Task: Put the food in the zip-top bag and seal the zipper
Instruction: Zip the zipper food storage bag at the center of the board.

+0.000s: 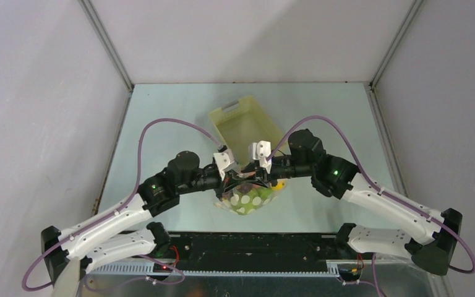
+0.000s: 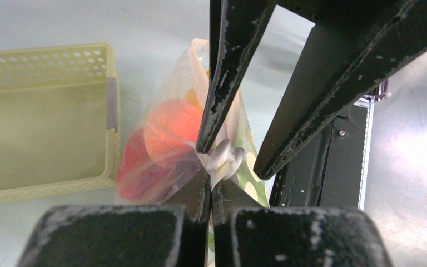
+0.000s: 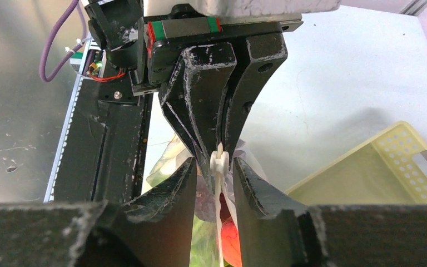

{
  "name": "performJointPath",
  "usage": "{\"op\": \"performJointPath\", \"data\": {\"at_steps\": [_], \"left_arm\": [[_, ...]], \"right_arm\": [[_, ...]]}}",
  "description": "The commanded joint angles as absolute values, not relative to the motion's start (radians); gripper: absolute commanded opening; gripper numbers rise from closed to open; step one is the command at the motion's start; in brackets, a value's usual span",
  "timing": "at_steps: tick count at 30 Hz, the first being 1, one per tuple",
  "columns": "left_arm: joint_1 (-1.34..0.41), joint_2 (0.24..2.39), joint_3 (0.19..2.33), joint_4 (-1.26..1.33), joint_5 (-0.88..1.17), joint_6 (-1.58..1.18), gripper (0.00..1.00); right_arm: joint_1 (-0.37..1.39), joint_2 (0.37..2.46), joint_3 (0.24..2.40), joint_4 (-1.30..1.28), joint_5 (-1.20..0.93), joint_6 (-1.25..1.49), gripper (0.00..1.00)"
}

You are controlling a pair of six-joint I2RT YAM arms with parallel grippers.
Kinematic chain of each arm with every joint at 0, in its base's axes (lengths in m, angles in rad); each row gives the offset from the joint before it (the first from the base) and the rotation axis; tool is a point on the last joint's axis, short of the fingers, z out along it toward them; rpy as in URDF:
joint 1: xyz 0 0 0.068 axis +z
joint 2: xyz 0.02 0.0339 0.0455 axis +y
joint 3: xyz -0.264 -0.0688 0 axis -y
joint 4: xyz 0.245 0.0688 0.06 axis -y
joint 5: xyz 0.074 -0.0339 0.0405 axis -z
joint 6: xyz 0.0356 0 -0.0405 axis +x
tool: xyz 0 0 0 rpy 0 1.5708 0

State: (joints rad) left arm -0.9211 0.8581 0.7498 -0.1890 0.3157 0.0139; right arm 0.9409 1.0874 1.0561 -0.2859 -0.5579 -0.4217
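The zip-top bag (image 1: 247, 199) stands between the two arms, held up by its top. Inside it shows the food: an orange-red piece (image 2: 169, 133) and a dark red one, with green below (image 3: 203, 245). My left gripper (image 2: 210, 186) is shut on the bag's top edge. My right gripper (image 3: 216, 162) faces it from the other side. Its jaws are narrowly apart and straddle the zipper (image 3: 219, 208) and a small white slider (image 3: 219, 161), with a gap on each side. In the top view the left gripper (image 1: 230, 179) and the right gripper (image 1: 261, 175) meet over the bag.
A pale yellow slotted basket (image 1: 247, 124) lies just behind the bag, with no food showing in it; it also shows in both wrist views (image 2: 44, 139). The black rail of the arm bases (image 1: 253, 244) runs along the near edge.
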Motion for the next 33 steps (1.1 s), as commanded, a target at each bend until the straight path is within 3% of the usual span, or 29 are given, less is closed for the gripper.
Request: {"op": "performJointPath", "data": {"at_steps": [1, 12, 20, 25, 33], "left_arm": [[-0.925, 0.828, 0.747, -0.146, 0.306, 0.04, 0.0], [-0.926, 0.811, 0.74, -0.139, 0.326, 0.047, 0.0], [-0.926, 0.804, 0.735, -0.138, 0.324, 0.052, 0.0], [-0.926, 0.788, 0.729, -0.122, 0.304, 0.032, 0.0], [-0.925, 0.734, 0.682, -0.082, 0.298, 0.014, 0.0]], "right_arm": [[0.949, 1.094, 1.099, -0.239, -0.574, -0.438, 0.34], [0.954, 1.119, 1.113, -0.262, -0.568, -0.447, 0.21], [0.963, 1.122, 1.114, -0.261, -0.583, -0.446, 0.17], [0.966, 1.121, 1.115, -0.283, -0.587, -0.46, 0.03], [0.964, 1.111, 1.115, -0.364, -0.524, -0.489, 0.0]]}}
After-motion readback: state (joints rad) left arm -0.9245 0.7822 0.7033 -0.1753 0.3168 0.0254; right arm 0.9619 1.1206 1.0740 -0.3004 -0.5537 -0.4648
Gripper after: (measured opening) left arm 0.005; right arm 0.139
